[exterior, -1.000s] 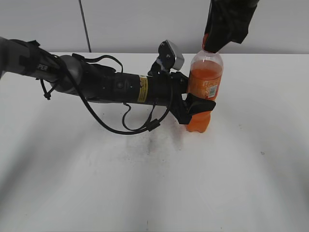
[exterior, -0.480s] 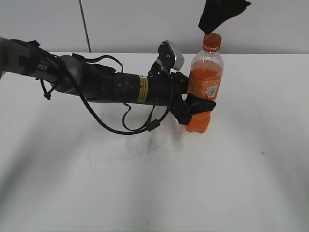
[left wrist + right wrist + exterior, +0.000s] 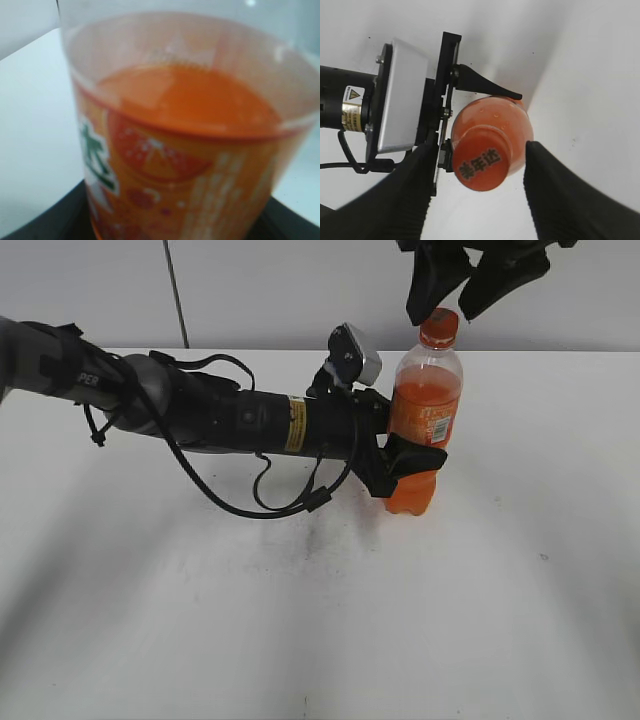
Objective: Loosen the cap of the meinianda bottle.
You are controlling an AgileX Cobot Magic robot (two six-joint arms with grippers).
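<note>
The meinianda bottle stands upright on the white table, a clear bottle of orange drink with an orange label. My left gripper is shut on its lower body from the left. The bottle's label fills the left wrist view. The orange cap sits on the bottle's neck. My right gripper hangs open just above the cap, its two black fingers apart and not touching it. In the right wrist view the cap lies between the spread fingers, with dark characters on top.
The left arm lies across the white table from the left edge, with a looped black cable under it. A grey wall runs behind the table.
My right gripper was closed over the cap two seconds ago. It has lifted off, opened its fingers, and the cap now shows. The bottle and left arm have not moved.
</note>
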